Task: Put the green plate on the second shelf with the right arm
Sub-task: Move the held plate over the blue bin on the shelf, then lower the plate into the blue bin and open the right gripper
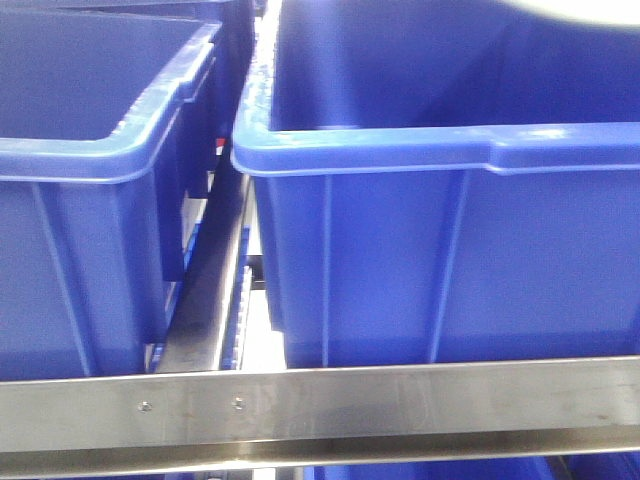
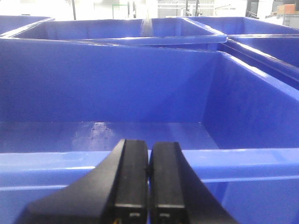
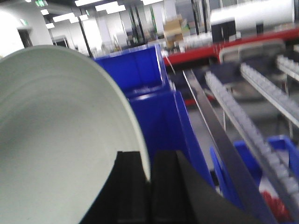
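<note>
Pale green plate, seemingly tilted, rim between claw fingers.

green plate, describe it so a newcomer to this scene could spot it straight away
Look at the right wrist view: the green plate fills the left side, pinched at its rim by the right gripper. It is pale, round and matte; the crates beside it are glossy blue.

The front view holds two blue crates — one at left, one at right — behind one steel rail along the bottom. The right wrist view shows one green plate at left, and roller tracks at right — their number unclear.
</note>
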